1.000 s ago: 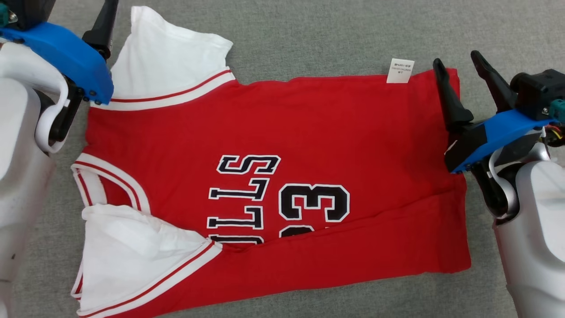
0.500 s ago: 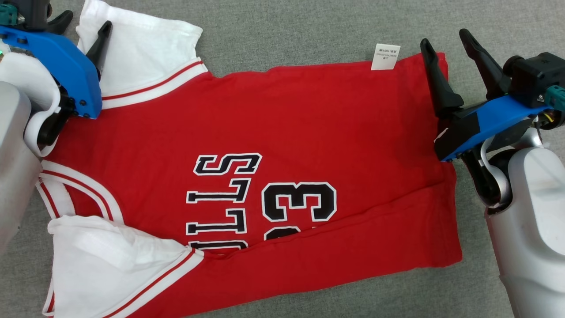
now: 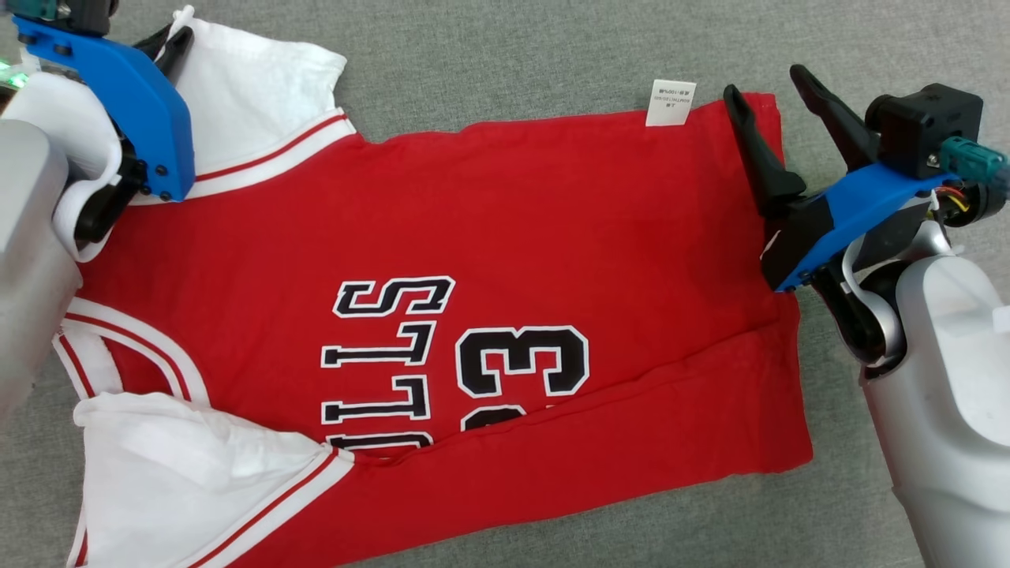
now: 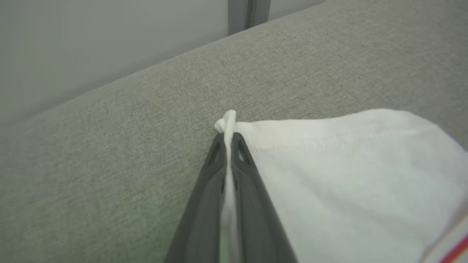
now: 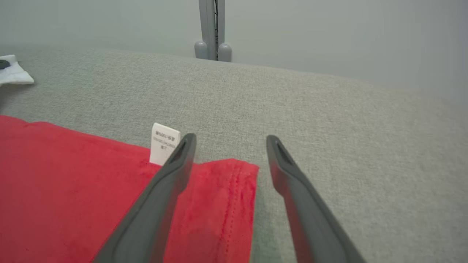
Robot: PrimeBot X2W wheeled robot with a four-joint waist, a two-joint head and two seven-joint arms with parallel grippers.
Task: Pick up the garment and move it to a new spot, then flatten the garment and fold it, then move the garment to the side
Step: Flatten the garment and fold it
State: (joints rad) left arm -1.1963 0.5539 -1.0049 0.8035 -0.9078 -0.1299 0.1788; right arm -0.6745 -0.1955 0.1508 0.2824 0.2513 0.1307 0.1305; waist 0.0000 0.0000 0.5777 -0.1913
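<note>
In the head view the garment [image 3: 552, 237], a red jersey with white sleeves, lies spread on the grey cloth surface [image 3: 505, 47], collar to the left and hem to the right. A white label [image 3: 671, 102] sticks out at its far edge. A near strip of red cloth is folded over and covers part of the black lettering [image 3: 458, 355]. The near sleeve [image 3: 181, 465] is cut off by the bottom edge. The left gripper [image 3: 173, 39] is at the far left, on the far sleeve [image 3: 252, 87], and its blue mount [image 3: 134, 102] hides part of the shoulder. The right gripper [image 3: 764, 81] stands over the far right hem corner, pointing away.

In the left wrist view the two fingers [image 4: 204, 204] are pressed together, and the corner of the white sleeve is clamped between them. A pale wall and a grey post [image 4: 248, 14] behind are blurred.

In the right wrist view the fingers are wide apart: one is over the red hem corner beside the label, the other over bare grey cloth. Whether they touch it, I cannot tell.
</note>
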